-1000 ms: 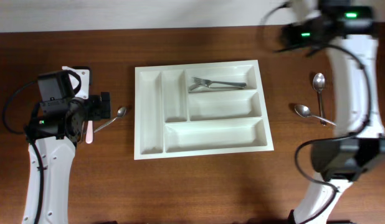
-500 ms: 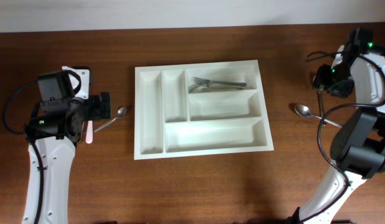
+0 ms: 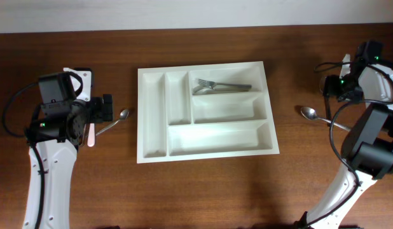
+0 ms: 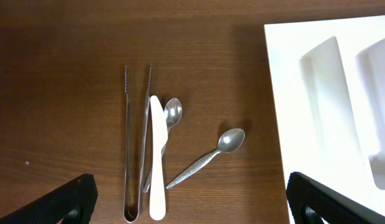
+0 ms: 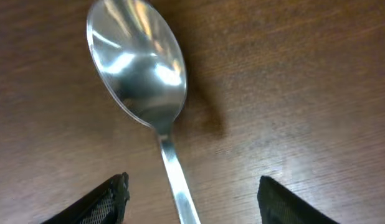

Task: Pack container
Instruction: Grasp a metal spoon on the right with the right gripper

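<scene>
White container (image 3: 203, 65) well apart from right claw (image 5: 192, 199)

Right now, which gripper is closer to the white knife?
Left. The left gripper hangs open right by the white knife, left of the container. The right gripper is far off on the container's other side, over a spoon.

forks (image 3: 223, 86) in the back wide compartment of the container (image 3: 219, 138), one spoon (image 3: 115, 121) just left of it, another spoon (image 3: 316, 116) way off right
</scene>
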`<state>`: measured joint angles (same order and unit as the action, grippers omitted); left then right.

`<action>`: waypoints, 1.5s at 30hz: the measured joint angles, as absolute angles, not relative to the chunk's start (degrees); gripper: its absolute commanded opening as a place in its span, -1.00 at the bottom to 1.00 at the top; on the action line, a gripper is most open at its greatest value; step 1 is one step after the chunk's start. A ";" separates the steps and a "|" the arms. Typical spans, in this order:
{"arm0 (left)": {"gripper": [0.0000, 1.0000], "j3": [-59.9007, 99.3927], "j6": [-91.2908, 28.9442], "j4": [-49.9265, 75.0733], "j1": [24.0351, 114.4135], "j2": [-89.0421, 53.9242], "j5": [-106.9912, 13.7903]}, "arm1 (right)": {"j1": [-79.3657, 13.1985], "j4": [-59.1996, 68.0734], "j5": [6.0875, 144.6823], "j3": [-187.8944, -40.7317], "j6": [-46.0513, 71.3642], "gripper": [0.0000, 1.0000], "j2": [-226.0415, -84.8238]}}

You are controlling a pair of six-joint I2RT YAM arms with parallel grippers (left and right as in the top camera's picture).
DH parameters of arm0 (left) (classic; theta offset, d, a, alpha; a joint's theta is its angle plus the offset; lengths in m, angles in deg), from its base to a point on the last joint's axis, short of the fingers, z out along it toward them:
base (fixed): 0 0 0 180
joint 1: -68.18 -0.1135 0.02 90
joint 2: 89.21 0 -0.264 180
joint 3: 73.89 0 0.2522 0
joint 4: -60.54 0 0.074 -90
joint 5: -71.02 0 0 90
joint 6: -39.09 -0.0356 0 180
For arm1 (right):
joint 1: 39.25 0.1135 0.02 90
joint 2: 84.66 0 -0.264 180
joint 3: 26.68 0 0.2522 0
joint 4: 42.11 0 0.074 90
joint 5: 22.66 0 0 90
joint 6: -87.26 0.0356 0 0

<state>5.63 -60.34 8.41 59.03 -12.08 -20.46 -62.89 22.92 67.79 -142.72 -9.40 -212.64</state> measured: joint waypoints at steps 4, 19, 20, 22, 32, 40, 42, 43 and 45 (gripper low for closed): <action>0.98 5.63 -60.34 8.41 59.03 -12.08 -20.48 | -62.89 21.98 68.45 -142.48 -10.05 0.21 -214.68; 0.98 5.63 -60.34 8.41 59.03 -12.08 -20.46 | -62.73 22.63 71.07 -142.48 -9.99 -0.92 -216.10; 0.98 5.63 -60.34 8.41 59.03 -12.08 -20.46 | -62.73 22.72 71.07 -142.50 -9.86 -0.92 -216.10; 0.98 5.63 -60.34 8.41 59.03 -12.08 -20.46 | -62.73 22.79 71.05 -142.52 -9.24 -0.92 -216.10; 0.98 5.63 -60.34 8.41 59.03 -12.08 -20.46 | -62.73 26.09 70.81 -144.01 -7.23 -0.92 -215.90; 0.98 5.63 -60.34 8.41 59.03 -12.08 -20.46 | -61.31 24.49 70.83 -147.39 -7.30 -0.93 -206.46; 0.98 5.63 -60.34 8.41 59.03 -12.08 -20.46 | -60.28 23.14 70.83 -148.31 -7.30 -0.93 -202.74; 0.98 5.63 -60.34 8.39 59.03 -12.08 -20.46 | -59.67 22.76 70.85 -148.73 -7.30 -0.92 -200.84; 0.98 5.63 -60.34 8.41 59.03 -12.08 -20.46 | -58.51 22.50 70.85 -149.34 -7.30 -0.93 -197.87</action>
<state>5.63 -60.34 8.41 59.03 -12.08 -20.46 -58.51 22.50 70.85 -149.34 -7.30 -197.87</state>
